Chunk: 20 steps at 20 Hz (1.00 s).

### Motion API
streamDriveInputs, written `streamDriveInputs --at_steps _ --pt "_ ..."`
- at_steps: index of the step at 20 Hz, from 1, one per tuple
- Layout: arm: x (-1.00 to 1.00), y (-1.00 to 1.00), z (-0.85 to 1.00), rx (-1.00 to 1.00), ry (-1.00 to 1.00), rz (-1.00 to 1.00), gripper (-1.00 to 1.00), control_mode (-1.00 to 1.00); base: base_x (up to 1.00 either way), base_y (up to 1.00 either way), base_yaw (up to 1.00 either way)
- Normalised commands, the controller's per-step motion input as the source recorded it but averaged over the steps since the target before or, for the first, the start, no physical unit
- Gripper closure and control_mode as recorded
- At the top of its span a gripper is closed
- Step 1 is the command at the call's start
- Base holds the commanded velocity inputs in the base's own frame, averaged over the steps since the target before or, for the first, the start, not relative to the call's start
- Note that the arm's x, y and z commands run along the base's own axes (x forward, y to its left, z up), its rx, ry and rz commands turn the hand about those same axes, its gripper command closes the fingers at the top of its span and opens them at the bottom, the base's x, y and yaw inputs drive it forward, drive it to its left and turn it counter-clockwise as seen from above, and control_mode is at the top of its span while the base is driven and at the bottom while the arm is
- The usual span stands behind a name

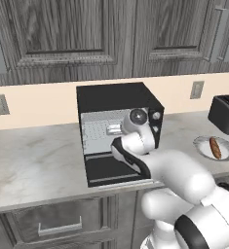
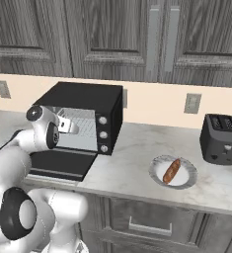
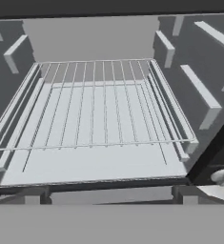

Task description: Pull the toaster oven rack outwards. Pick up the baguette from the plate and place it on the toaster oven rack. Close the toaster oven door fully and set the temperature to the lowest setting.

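Silver wire rack (image 3: pixel 99 107) looks stiff, light and slick, so I'd pinch its near front bar with my released, empty end effector (image 3: pixel 108 194).

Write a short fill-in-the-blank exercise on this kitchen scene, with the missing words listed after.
1. The toaster oven door hangs ____.
2. The baguette lies on the ____.
3. The gripper reaches toward the toaster oven rack with its jaws ____.
4. The slot toaster stands to the ____ of the plate in the right base view.

Missing words: open; plate; open; right
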Motion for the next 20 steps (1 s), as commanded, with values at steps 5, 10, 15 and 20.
streamDriveInputs --at_steps 5,10,15,20 --pt "0.39 0.11 -0.3 -0.04 0.0 0.0 -1.0 -1.0 0.0 0.0 0.0" --pt "0.4 0.13 -0.31 -0.06 0.01 0.0 -1.0 -1.0 0.0 0.0 0.0" --pt "0.34 0.01 -0.13 0.0 0.0 0.0 -1.0 -1.0 0.0 0.0 0.0" --pt "0.39 0.02 -0.21 0.0 0.0 0.0 -1.0 -1.0 0.0 0.0 0.0"
